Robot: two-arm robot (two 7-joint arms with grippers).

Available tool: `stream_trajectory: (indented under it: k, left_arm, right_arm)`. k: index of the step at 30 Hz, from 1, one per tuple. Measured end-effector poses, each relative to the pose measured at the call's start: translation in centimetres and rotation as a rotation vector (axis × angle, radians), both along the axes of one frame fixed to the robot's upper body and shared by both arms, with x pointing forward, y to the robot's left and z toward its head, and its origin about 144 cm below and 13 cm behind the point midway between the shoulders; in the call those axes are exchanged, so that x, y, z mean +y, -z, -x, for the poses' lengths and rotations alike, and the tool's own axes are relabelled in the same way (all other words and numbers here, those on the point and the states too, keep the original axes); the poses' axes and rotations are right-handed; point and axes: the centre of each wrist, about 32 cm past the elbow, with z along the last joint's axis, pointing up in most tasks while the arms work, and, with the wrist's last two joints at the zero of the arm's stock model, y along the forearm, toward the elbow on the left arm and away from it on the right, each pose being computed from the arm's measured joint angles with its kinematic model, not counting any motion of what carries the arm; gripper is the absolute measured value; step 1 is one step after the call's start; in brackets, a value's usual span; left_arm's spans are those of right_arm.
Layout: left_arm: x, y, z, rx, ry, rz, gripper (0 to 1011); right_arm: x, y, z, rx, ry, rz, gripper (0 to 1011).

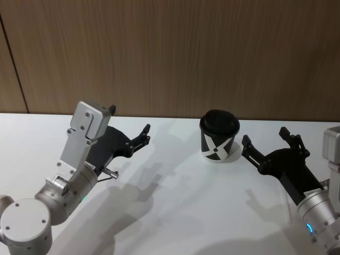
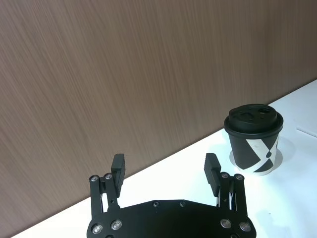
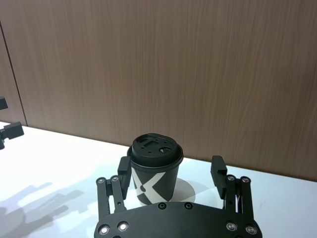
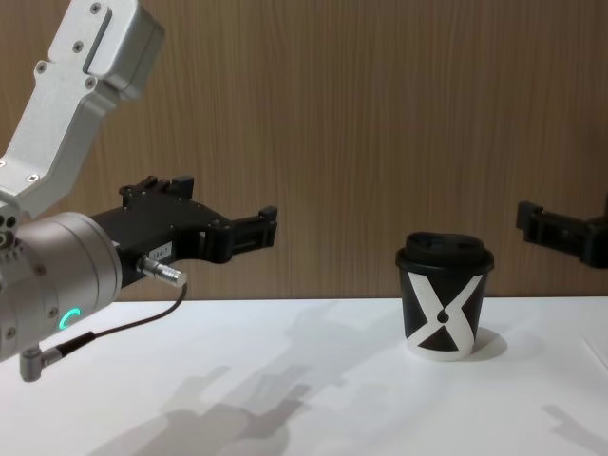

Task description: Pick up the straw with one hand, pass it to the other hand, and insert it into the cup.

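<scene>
Left gripper: your black two-finger left gripper (image 2: 165, 166) hung above the table on your left, well apart from the cup. Its fingers were spread wide and held nothing.
Right gripper: your black two-finger right gripper (image 1: 265, 137) hovered on your right, near the cup but not touching it. Its fingers were also wide apart and empty.
Cup: the small black paper cup (image 1: 219, 135) with its bold white X stood upright on the table, between the two grippers and nearer the right one. Its black plastic lid (image 3: 155, 148) was on, with nothing standing in it.
Progress: judging from the empty fingers and the bare lid, you had none of the task done. Picking up the straw, the handover and the insertion were all left.
Surface: a plain white tabletop (image 1: 175, 212), carrying the grey shadows of both arms.
Room: a brown wood-panelled wall (image 1: 170, 53) ran along the table's far edge.
</scene>
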Motion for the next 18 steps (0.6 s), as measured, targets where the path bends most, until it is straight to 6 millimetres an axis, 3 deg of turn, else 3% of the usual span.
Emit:
stream_trajectory:
  k: [18]
  left_arm:
    - [0.00,0.00,0.00,0.000,0.000,0.000,1003]
  right_arm:
    - [0.00,0.00,0.00,0.000,0.000,0.000,1001]
